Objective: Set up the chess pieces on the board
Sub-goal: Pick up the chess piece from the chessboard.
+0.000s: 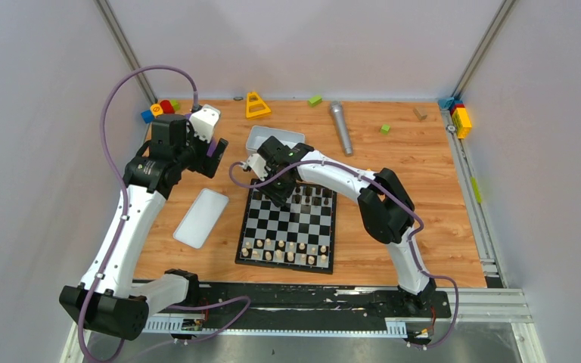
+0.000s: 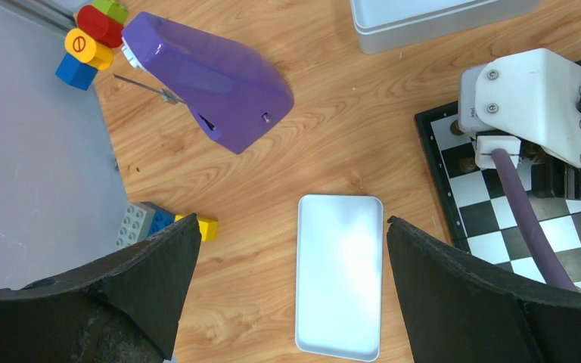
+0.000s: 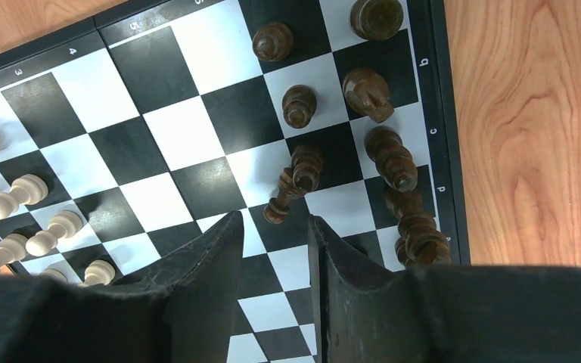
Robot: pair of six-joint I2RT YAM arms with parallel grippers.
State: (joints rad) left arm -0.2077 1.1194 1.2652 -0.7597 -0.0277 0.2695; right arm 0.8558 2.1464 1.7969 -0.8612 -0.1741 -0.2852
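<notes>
The checkered board [image 1: 285, 224] lies mid-table. Pale chess pieces [image 1: 284, 250] fill its near rows and dark ones [image 1: 316, 197] its far rows. My right gripper [image 1: 278, 190] hovers over the board's far left part. In the right wrist view it [image 3: 275, 225] is open with a narrow gap and holds nothing. Just beyond its tips a dark piece [image 3: 280, 200] lies tipped against a standing one [image 3: 306, 165]. Other dark pieces [image 3: 391, 157] stand along the edge and pale ones [image 3: 15, 198] at the left. My left gripper [image 1: 213, 157] [image 2: 293, 221] is wide open and empty above bare table.
A white lid [image 1: 201, 217] [image 2: 340, 276] lies left of the board, below the left gripper. A white tray [image 1: 272, 138] [image 2: 424, 19] stands behind the board. A purple-and-white object [image 2: 212, 76], toy blocks [image 2: 94, 34] [image 2: 163, 221], a yellow triangle [image 1: 256, 106] and a grey cylinder [image 1: 340, 127] lie around.
</notes>
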